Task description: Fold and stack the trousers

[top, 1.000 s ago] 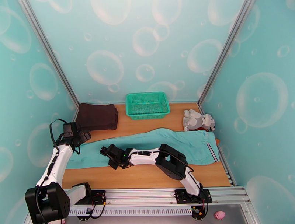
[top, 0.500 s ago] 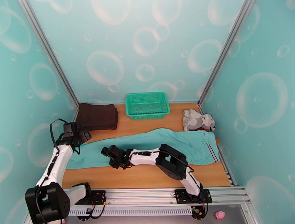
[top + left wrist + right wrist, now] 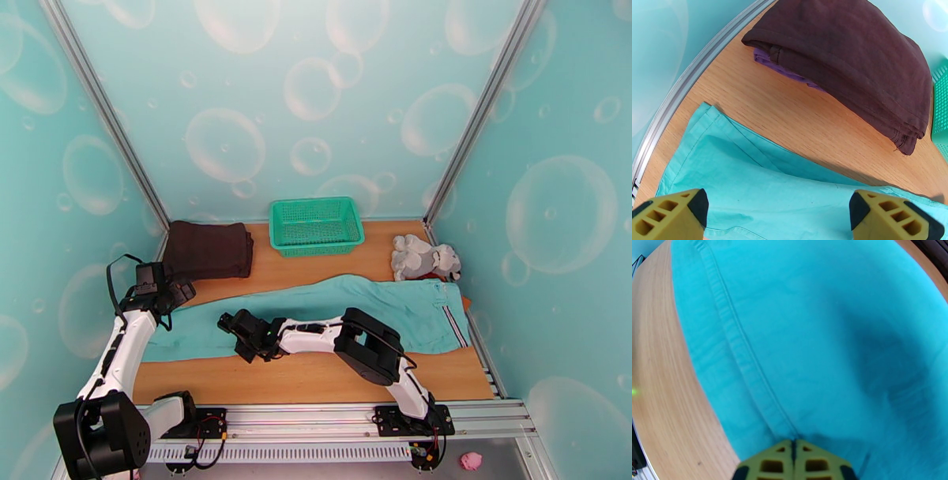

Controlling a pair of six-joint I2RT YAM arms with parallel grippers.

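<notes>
Well, from my seat the left gripper [image 3: 780, 217] is spread wide, its two yellow fingers [image 3: 671, 215] far apart at the bottom corners of the wrist view. Directly below it, between those fingers, lies the leg end of the trousers [image 3: 411, 312], flat on the table [image 3: 316, 379]. The hem corner is off to the gripper's left, by the rail [image 3: 679, 90]. I cannot tell whether the fingers touch the cloth. Ahead of this gripper, past a strip of bare wood, sits the folded dark garment [image 3: 853, 59], with a purple layer [image 3: 790, 73] peeking from under its near edge. A sliver of the basket [image 3: 942, 106] shows ahead and to its right.

The right gripper [image 3: 793, 449] is pressed together, its fingertips meeting with only a hairline between them. It sits right on the trousers, at the near end of a stitched seam that runs away from the tips and bends left. The cloth wrinkles a little around the tips, but I cannot tell whether any fold is caught between them. Bare wood lies to this gripper's left, and teal cloth spreads ahead and to its right.

From above, the trousers stretch from under the left gripper, beneath the right one, to a striped waistband well behind it. A plush toy [image 3: 424, 258] lies near that end.
</notes>
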